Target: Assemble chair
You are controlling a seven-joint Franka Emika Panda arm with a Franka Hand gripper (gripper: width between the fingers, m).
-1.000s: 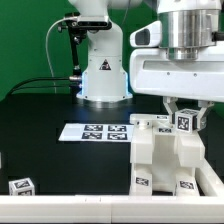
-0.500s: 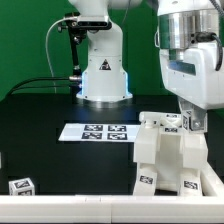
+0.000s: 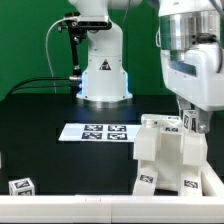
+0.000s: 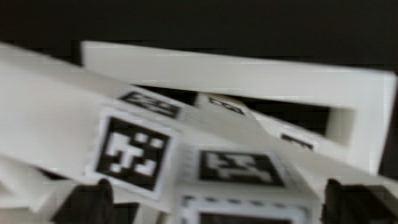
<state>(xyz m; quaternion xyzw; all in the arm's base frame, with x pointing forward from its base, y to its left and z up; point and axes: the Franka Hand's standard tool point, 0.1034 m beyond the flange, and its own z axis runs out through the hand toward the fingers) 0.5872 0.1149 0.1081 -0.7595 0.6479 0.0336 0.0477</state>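
The gripper (image 3: 188, 120) hangs at the top of the chair (image 3: 165, 155), which stands on the black table (image 3: 40, 120) just beside the marker board (image 3: 98, 131), toward the exterior view's right and nearer that camera. Seen from outside, the white wrist housing hides most of the fingers, and only their dark lower ends show, either side of a small tagged block on the chair.

The wrist view fills that in. The gripper (image 4: 217, 205) has its two dark fingertips (image 4: 89, 200) spread wide, with the small tagged block between them. They straddle it and do not appear to press on it, though blur blunts the edges. This view also shows what the outside camera cannot: several black-and-white square tags (image 4: 134, 150) on the chair (image 4: 45, 110), running along a slanted white slab, with a white rectangular frame behind them against the dark table.

Only the exterior view shows the wider scene. The chair reads there as a blocky white body of slabs and legs, tagged low on its front. A small tagged block (image 3: 20, 186) lies loose on the table, well apart from the marker board, toward the exterior view's left and close to the camera. The arm's white base (image 3: 103, 75) rises behind the marker board, against a green backdrop (image 3: 25, 40).
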